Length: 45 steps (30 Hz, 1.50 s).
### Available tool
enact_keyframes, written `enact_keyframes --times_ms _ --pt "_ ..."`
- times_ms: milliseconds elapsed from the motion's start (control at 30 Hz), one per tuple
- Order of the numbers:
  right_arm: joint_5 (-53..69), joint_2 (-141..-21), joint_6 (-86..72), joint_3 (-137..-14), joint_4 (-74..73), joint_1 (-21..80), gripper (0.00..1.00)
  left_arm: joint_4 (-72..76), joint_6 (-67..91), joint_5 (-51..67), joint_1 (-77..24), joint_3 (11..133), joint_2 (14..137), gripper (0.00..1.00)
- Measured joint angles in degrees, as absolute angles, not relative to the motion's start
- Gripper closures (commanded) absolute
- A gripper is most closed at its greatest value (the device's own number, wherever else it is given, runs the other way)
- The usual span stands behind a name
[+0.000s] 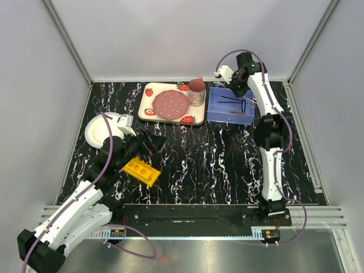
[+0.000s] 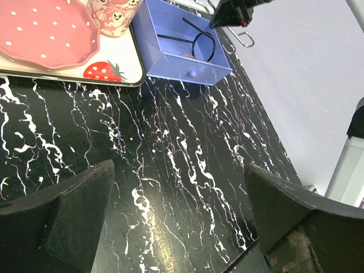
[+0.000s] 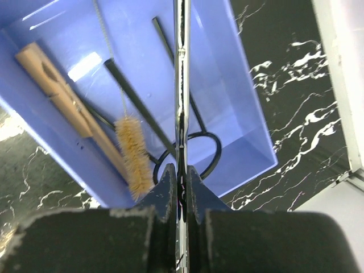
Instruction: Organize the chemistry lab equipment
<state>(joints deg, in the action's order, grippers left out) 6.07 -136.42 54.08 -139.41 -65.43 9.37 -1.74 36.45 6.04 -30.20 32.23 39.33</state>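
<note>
Wire tongs (image 3: 181,68), pinched thinly in our right hand (image 3: 181,170), may swivel and drop outside the blue box (image 3: 242,102), we judge; our left hand (image 2: 176,193) hangs spread.

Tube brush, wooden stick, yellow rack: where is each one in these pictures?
tube brush (image 3: 133,156), right wrist view, on its tan bristles.
wooden stick (image 3: 57,94), right wrist view, on its wider upper half.
yellow rack (image 1: 142,170), top external view, on its holed top face.
</note>
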Motion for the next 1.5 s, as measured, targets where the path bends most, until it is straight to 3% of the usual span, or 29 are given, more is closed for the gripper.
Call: enact_keyframes --times_ms 600,1500 --pt "8.1 -140.6 47.4 -143.2 -63.9 9.4 0.92 -4.4 36.4 6.0 -30.1 31.5 38.3 0.01" --pt "21.2 -132.2 56.6 -127.8 -57.8 9.3 0.92 -4.7 36.4 6.0 -30.1 30.2 35.9 0.01"
